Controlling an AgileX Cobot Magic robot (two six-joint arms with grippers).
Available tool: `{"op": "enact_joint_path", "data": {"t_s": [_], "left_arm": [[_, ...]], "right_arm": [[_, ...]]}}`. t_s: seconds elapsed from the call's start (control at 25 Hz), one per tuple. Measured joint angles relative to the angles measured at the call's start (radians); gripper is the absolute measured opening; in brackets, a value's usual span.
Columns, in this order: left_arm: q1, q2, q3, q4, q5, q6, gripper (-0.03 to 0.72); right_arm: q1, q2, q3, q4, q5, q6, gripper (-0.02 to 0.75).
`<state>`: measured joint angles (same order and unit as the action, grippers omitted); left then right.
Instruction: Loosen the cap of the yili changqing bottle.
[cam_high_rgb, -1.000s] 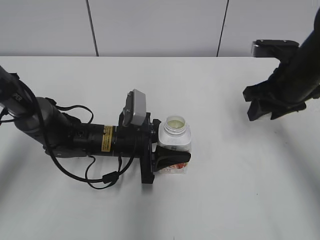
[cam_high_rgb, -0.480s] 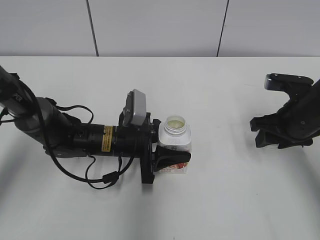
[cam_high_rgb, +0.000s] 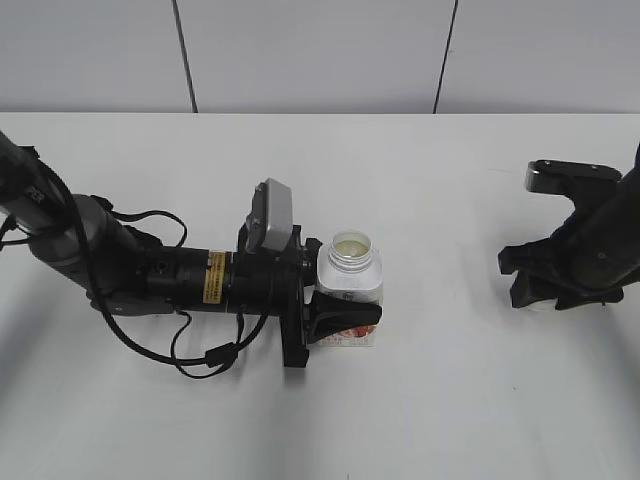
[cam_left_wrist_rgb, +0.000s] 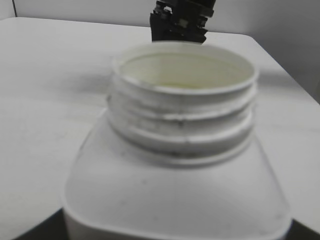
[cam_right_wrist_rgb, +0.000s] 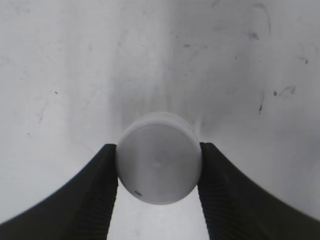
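Note:
The yili changqing bottle (cam_high_rgb: 352, 256) stands open on the white table, its threaded neck bare and its pink-red label facing the front. It fills the left wrist view (cam_left_wrist_rgb: 180, 150). My left gripper (cam_high_rgb: 345, 292) lies level with the table and is shut on the bottle's body. My right gripper (cam_high_rgb: 552, 290) is far to the right, down at the table. In the right wrist view its jaws (cam_right_wrist_rgb: 159, 182) are shut on the round white cap (cam_right_wrist_rgb: 159, 157), held flat side up just over the table. The cap is hidden in the exterior view.
The white table (cam_high_rgb: 450, 400) stretches between the two arms. Black cables (cam_high_rgb: 190, 350) loop beside the left arm. A grey panelled wall (cam_high_rgb: 320, 55) runs behind the table's far edge. The right gripper shows beyond the bottle in the left wrist view (cam_left_wrist_rgb: 180, 22).
My right arm has come down from a raised pose at the far right to the table surface. The left gripper and the bottle have not moved.

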<state>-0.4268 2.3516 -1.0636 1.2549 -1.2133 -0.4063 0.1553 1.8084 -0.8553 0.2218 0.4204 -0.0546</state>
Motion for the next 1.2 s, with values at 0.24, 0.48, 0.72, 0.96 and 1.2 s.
{"op": "enact_joint_path", "data": {"t_s": [0.24,0.48,0.72,0.96,1.2], "left_arm": [[0.0,0.0,0.0,0.0,0.0,0.0,0.379],[0.0,0.0,0.0,0.0,0.0,0.0,0.379],[0.0,0.0,0.0,0.0,0.0,0.0,0.379],[0.0,0.0,0.0,0.0,0.0,0.0,0.379],[0.0,0.0,0.0,-0.009,0.001,0.0,0.485]], "right_arm": [[0.0,0.01,0.0,-0.001,0.029,0.0,0.392],[0.0,0.01,0.0,-0.001,0.031,0.0,0.392],[0.0,0.01,0.0,-0.002,0.031,0.0,0.486],[0.0,0.01,0.0,0.0,0.031,0.003,0.567],[0.0,0.01,-0.021,0.0,0.048,0.009,0.568]]}}
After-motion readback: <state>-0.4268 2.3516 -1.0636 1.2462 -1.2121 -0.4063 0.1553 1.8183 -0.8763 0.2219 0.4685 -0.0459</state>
